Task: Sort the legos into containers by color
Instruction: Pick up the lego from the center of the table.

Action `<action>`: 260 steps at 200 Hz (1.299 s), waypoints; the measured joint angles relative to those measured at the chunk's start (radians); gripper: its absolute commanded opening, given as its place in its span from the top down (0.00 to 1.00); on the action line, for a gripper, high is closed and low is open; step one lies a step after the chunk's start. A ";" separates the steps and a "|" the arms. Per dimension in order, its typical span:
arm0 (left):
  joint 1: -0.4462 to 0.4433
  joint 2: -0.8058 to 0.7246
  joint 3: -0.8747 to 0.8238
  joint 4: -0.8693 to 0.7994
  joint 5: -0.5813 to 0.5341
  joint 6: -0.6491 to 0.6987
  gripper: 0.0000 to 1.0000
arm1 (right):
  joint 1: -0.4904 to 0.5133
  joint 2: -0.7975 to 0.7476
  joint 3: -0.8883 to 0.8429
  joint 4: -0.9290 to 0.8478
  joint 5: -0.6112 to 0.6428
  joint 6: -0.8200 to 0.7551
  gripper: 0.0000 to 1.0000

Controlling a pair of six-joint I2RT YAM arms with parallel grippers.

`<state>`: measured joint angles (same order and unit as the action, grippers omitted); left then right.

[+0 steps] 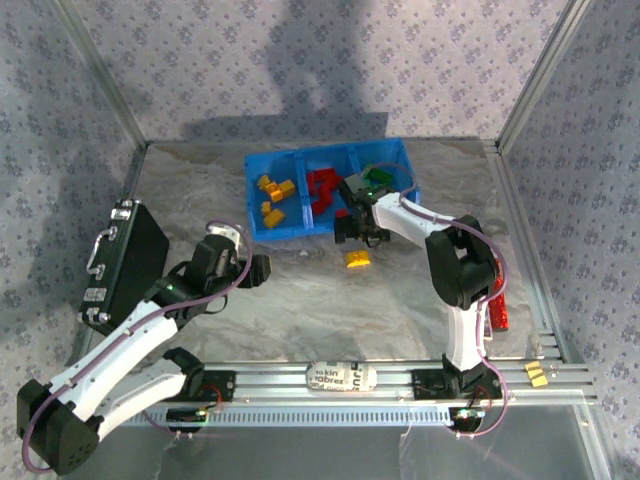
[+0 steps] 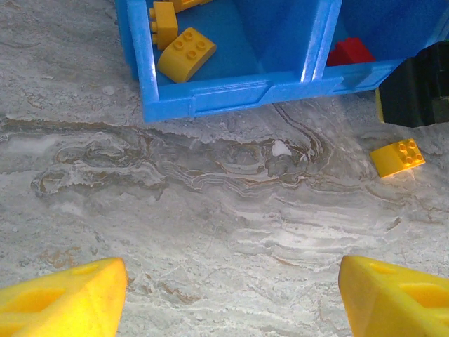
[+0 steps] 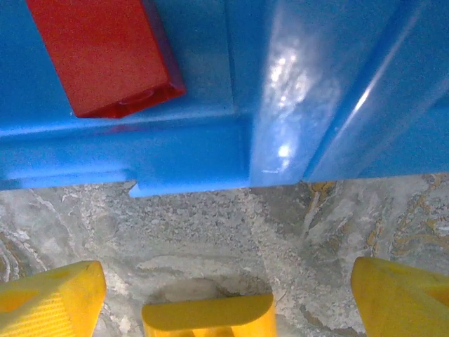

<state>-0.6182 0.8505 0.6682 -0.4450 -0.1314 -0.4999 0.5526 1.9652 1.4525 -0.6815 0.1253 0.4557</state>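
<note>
My R end effector [image 1: 358, 235], jaws apart near yellow lego [image 3: 208, 316], may clip bin wall [image 3: 175, 151] at 12 o'clock if I drift fwd

The table [image 1: 300, 300] is grey with wavy swirls like stone, and light shines off its middle. Purple-grey walls with tiny flower marks stand around it: the back wall [image 1: 450, 70] at the top, the left wall [image 1: 45, 150] and the right wall [image 1: 595, 180]. Shiny metal poles [image 1: 104, 75] run up in the upper corners. A big dark shadow [image 1: 320, 50] falls on the back wall, top middle. A silver rail [image 1: 400, 385] runs along the table's bottom edge.
</note>
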 measured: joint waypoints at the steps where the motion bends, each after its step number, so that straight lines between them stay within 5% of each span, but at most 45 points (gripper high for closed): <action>1: 0.000 0.000 0.000 0.000 0.000 0.000 0.21 | 0.000 0.000 0.000 0.000 0.000 0.000 0.07; 260: -0.014 -0.090 -0.063 0.004 0.009 -0.027 0.21 | 0.066 -0.027 -0.143 0.050 -0.009 0.041 0.17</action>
<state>-0.6319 0.7601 0.6052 -0.4408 -0.1226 -0.5266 0.6182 1.9385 1.3090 -0.6315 0.1162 0.4965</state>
